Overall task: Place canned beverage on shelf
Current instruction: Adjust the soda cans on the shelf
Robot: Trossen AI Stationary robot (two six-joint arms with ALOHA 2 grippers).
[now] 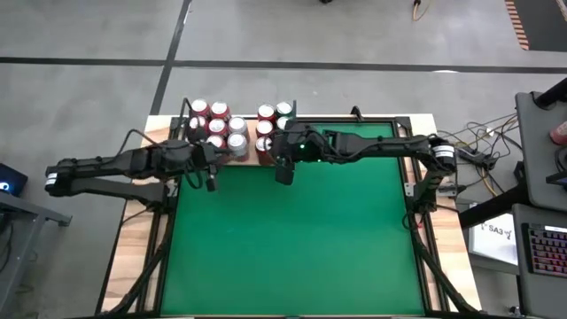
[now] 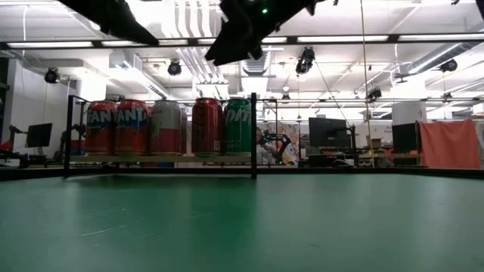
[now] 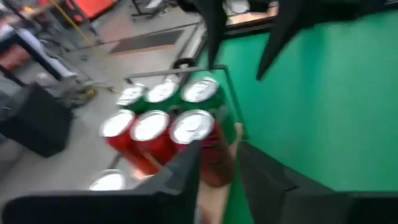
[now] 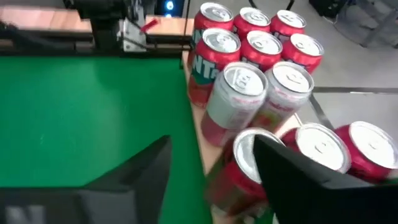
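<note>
Several cans stand upright on the pale wood shelf (image 1: 251, 156) at the table's far edge, in a left cluster (image 1: 217, 124) and a right cluster (image 1: 273, 124). In the low view, orange, red and green cans (image 2: 206, 125) stand in a row behind the shelf's black rods (image 2: 253, 136). My left gripper (image 1: 211, 177) hovers open, with a narrow gap, just near of the left cluster (image 3: 161, 124). My right gripper (image 1: 283, 173) hovers open and wide just near of the right cluster (image 4: 249, 62). Both hang well above the cans in the low view and hold nothing.
The green felt (image 1: 292, 239) stretches free toward the near edge. Light wooden strips (image 1: 133, 230) run along the table's sides. A desk with a keyboard (image 1: 545, 248) stands beyond the right edge.
</note>
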